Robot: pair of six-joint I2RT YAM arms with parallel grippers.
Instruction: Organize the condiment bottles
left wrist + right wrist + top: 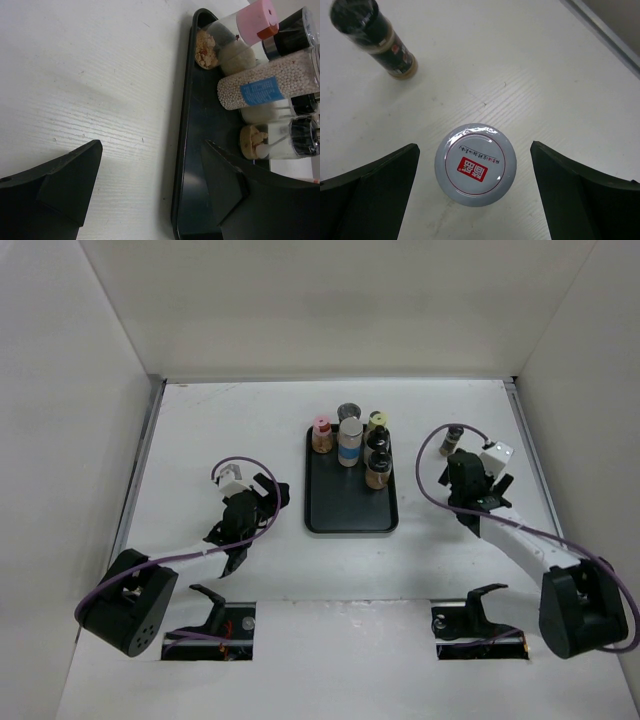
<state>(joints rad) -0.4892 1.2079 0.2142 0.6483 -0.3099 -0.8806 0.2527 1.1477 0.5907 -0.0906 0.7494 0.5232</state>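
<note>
A black tray [350, 510] holds several bottles: pink lid [322, 432], grey lid [348, 412], yellow lid [376, 421], two black lids [379, 462] and a taller cylinder with a blue band [349, 445]. My right gripper [460, 468] is open. In the right wrist view it [474, 147] hangs over a grey-lidded bottle [475, 167] standing between its jaws, untouched. A black-lidded bottle [375, 35] stands beyond, also in the top view [454, 438]. My left gripper [274, 488] is open and empty, left of the tray; in the left wrist view [152, 142] one finger overlaps the tray edge [181, 150].
White walls enclose the table on three sides. The left wrist view shows the pink-lidded bottle [240, 27], the blue-labelled cylinder [265, 89] and a black-lidded bottle [285, 140] on the tray. Two black holders [215, 605] sit at the near edge.
</note>
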